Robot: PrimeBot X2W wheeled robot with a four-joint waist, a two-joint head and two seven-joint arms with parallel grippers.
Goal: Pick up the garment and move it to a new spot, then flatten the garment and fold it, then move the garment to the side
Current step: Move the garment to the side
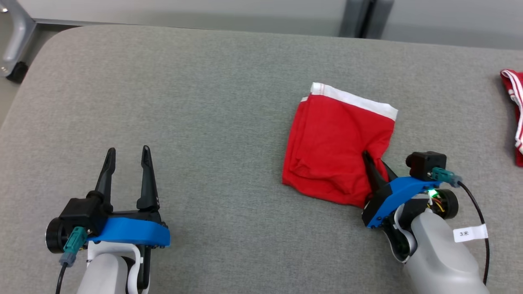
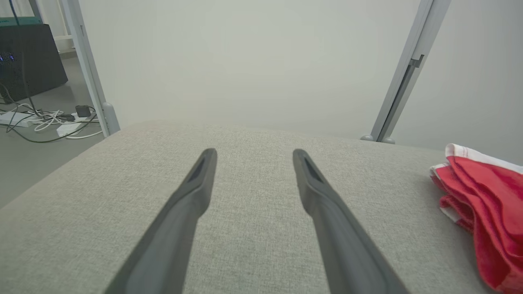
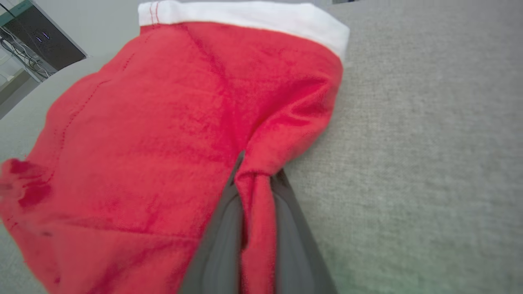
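Right pincer [image 1: 374, 161] pinched shut on the red garment [image 1: 335, 143] — left pincer [image 1: 127, 151] spread wide, empty.
Two pincers, two garments: mine lies on the grey pad [image 1: 212, 106], near-right edge bunched between my right fingers [image 3: 220, 245]; the second garment [image 1: 515, 114] well apart, rightward.

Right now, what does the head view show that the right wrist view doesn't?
The head view adds the left gripper, open, and a second red garment at the far right edge. The right wrist view adds a close look at the fold pinched between the fingers, plus a dark cabinet behind. Both show the red garment with its white waistband on the grey cushion, and the right gripper shut on it.
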